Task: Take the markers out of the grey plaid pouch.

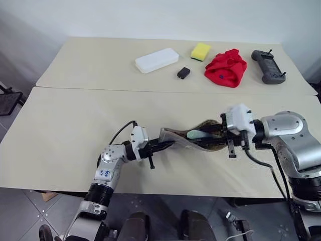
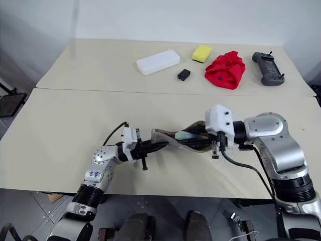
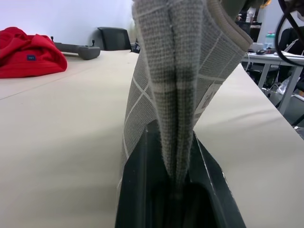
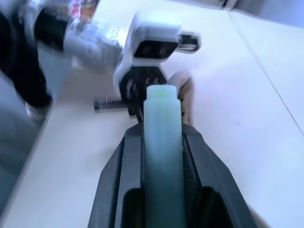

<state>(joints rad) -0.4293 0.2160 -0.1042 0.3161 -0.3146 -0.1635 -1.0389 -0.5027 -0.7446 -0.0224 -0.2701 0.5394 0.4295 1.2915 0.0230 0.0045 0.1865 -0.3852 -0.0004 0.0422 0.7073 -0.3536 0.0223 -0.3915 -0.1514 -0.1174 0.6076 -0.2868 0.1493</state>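
Left gripper (image 1: 161,146) clamped tight on one end of the grey plaid pouch (image 1: 181,139), which hangs above the near table (image 1: 60,135) between the two arms. Right gripper (image 4: 161,137) closed on a mint-green marker (image 4: 163,142); the marker's tip shows at the pouch's open mouth. Far table, from 11 to 1 o'clock: white case (image 1: 156,60), small black block (image 1: 183,73), yellow sponge (image 1: 200,51), red cloth (image 1: 226,68), grey controller (image 1: 268,66).

Left pincer (image 1: 159,146) clamped; right pincer (image 4: 163,137) gripping, raised.
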